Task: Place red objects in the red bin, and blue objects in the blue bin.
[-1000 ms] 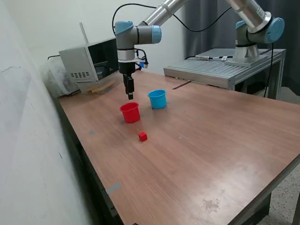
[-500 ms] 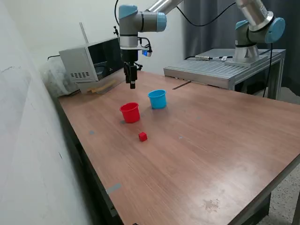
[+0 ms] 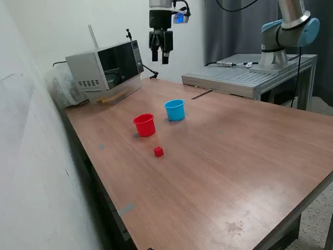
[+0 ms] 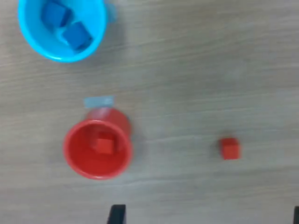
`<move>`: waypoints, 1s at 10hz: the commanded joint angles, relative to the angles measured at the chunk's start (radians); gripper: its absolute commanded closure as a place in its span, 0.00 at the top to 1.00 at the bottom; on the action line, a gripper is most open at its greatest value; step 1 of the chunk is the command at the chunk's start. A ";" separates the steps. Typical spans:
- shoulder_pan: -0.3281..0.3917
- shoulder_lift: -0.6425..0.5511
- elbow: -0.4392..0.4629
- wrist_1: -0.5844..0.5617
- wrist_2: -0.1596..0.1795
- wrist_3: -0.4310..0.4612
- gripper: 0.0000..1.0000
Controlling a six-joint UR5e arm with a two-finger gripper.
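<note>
Count: 2 cups, 4 small cubes, 1 table
There is 1 red cup (image 4: 97, 149) and 1 light-blue cup (image 4: 28, 35), both on the 1 wooden table (image 3: 250, 156); 2 red cubes, 1 inside the red cup (image 4: 103, 145) and 1 loose on the table (image 4: 229, 148); 2 dark blue cubes (image 4: 55, 14) (image 4: 77, 36), both inside the light-blue cup; 1 microwave (image 3: 104, 70) stands at the table's far edge

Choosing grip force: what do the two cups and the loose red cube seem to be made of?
Red cup and blue cup: probably thin moulded plastic, smooth and slightly glossy, with uniform colour and rolled rims. Red cube: solid-looking, matte, sharp-edged; painted wood or hard plastic, too blurred to tell which.
</note>
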 commanded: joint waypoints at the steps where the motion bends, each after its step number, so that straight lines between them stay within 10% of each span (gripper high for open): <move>1: 0.068 -0.033 0.000 0.022 0.005 0.010 1.00; 10: 0.104 0.435 -0.219 -0.170 0.007 0.024 1.00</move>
